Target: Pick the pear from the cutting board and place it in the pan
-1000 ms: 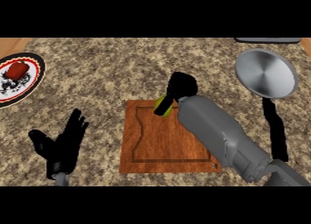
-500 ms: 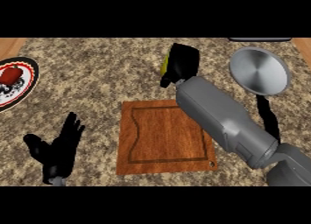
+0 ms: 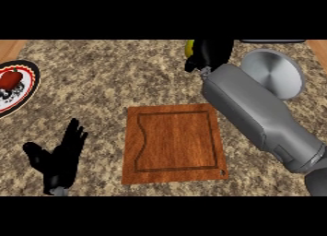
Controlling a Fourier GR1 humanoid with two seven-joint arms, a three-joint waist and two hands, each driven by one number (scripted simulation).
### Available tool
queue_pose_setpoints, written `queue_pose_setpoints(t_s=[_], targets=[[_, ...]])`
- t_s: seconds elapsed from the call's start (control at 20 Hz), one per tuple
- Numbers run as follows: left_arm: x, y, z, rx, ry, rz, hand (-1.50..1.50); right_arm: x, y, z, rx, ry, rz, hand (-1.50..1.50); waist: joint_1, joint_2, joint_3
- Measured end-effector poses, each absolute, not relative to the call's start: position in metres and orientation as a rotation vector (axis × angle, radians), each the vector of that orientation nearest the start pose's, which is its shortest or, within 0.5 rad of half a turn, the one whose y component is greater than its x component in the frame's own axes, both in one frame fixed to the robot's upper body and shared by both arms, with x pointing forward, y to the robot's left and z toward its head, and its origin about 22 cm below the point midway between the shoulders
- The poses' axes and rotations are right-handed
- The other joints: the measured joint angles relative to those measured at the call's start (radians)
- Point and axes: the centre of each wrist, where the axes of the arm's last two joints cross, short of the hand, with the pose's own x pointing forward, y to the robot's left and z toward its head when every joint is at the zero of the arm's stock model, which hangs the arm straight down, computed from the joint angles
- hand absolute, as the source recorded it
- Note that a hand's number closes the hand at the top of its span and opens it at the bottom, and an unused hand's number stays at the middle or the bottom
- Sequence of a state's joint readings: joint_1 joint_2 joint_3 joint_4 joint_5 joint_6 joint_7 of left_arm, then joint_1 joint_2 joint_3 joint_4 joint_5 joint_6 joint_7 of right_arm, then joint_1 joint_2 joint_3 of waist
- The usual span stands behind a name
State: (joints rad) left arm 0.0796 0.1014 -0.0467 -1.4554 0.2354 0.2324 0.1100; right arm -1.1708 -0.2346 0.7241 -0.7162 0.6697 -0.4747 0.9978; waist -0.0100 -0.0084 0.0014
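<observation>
- Right hand (image 3: pixel 208 54), fingers curled round the pear (image 3: pixel 189 45), at the worktop's (image 3: pixel 111 69) far edge, just beside the pan (image 3: pixel 274 73).
- Step, as judged: carrying; next, shift rightward over pan, then release.
- Left hand (image 3: pixel 57 159) open, front-left corner.

Counter (image 3: pixel 104 73): speckled stone look, brown-grey, rough-grained pattern.
Cutting board (image 3: pixel 174 143): reddish wood, smooth, visible grain.
Pan (image 3: pixel 274 76): grey metal, dull sheen.
Plate (image 3: pixel 34 78): smooth, painted pattern.
My right forearm (image 3: pixel 261 115): smooth grey shell, slight gloss.
My left hand (image 3: pixel 57 161), my right hand (image 3: pixel 210 53): matt black.
Pear (image 3: pixel 189 45): smooth yellow skin.
</observation>
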Motion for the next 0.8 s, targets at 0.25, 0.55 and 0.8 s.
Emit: queue_pose_setpoints(t_s=[0.25, 0.55, 0.8], targets=[[0.222, 0.249, -0.035, 0.069, -1.232, 0.265, 0.0, 0.429, -0.118, 0.136, -1.34, -1.29, 0.491, 1.5, 0.008, 0.006, -0.001], [0.221, 0.243, -0.036, 0.066, -1.246, 0.254, 0.0, 0.444, -0.181, 0.13, -1.412, -1.254, 0.41, 1.5, 0.022, 0.011, 0.0], [0.225, 0.24, -0.037, 0.053, -1.258, 0.238, 0.0, 0.452, -0.24, 0.121, -1.476, -1.221, 0.373, 1.5, 0.04, 0.019, 0.002]])
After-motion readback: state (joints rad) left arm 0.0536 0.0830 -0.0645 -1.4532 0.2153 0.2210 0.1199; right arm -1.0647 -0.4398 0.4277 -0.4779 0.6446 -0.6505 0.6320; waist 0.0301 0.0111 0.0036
